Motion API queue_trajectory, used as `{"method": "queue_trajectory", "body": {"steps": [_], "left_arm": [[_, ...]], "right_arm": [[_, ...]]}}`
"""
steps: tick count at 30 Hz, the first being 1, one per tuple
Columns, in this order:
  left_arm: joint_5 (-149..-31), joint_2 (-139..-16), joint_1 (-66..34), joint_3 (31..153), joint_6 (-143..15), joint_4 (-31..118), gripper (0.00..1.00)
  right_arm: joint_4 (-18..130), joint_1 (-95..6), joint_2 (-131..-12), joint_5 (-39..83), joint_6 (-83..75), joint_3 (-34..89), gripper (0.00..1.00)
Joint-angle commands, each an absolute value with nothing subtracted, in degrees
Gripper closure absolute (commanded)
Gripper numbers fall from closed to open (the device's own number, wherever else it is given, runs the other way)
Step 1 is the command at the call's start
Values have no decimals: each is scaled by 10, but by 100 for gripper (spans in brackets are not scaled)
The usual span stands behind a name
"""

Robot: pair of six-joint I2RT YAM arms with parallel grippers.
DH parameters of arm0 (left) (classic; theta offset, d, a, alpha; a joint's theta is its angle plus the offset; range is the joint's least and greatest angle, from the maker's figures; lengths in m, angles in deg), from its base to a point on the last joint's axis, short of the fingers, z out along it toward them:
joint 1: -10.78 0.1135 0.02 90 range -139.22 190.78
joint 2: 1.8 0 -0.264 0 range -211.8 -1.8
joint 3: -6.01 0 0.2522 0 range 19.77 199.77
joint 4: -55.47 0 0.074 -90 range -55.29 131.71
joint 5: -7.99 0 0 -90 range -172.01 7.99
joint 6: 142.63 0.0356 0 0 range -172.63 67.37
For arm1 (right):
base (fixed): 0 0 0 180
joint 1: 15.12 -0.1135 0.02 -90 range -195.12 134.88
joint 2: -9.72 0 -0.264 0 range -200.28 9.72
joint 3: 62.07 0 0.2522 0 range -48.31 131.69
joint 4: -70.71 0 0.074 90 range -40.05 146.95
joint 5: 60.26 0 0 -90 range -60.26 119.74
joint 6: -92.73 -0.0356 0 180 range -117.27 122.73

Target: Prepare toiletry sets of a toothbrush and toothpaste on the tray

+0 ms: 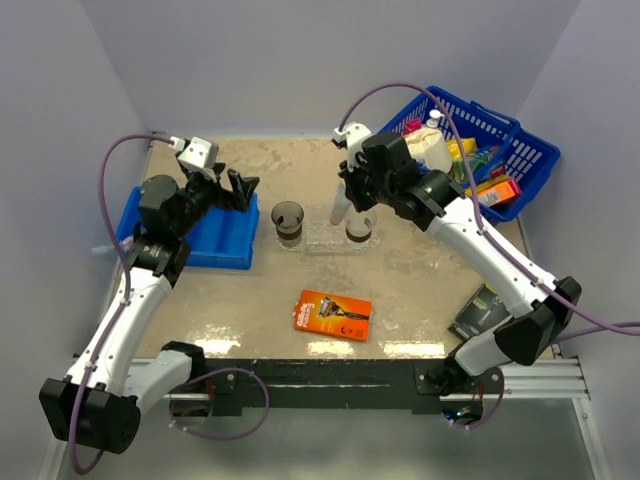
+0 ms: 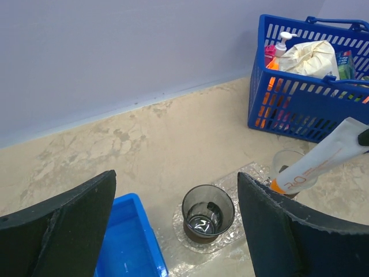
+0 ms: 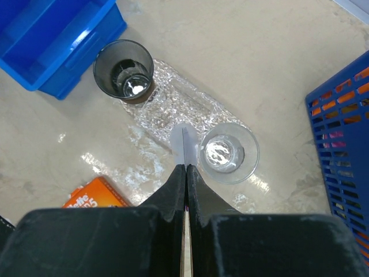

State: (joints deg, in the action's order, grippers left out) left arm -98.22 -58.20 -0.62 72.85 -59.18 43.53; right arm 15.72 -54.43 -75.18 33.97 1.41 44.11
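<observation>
Starting nearest the arm bases, an orange razor pack lies flat on the table, with a dark packet off to its right by the right arm.

Beyond these sits the clear tray. A dark translucent cup stands upright at its left end and a clear cup at its right end.

The right gripper is clenched flat on a toothpaste tube, white with orange lettering. The tube hangs tilted over the tray, between the two cups. Its lower end is just beside the clear cup's rim, and I cannot tell whether it touches.

To the left, the left gripper hovers over the inner edge of the blue compartment bin. Its fingers are spread wide and released, with nothing between them. The bin lies just beside the tray's dark-cup end.

Farthest back on the right, a blue plastic basket stands against the wall. It holds a pump bottle, a crumpled white bag and assorted coloured packs.
</observation>
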Motion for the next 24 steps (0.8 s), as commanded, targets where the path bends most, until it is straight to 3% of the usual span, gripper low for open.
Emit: {"method": "queue_trajectory", "body": {"steps": [1, 24], "left_arm": [[-956, -581, -6, 726, -577, 445, 10], [-955, -587, -6, 728, -568, 438, 11]], "right_arm": [[180, -545, -760, 369, 43, 484, 100], [218, -546, -825, 358, 53, 509, 100]]}}
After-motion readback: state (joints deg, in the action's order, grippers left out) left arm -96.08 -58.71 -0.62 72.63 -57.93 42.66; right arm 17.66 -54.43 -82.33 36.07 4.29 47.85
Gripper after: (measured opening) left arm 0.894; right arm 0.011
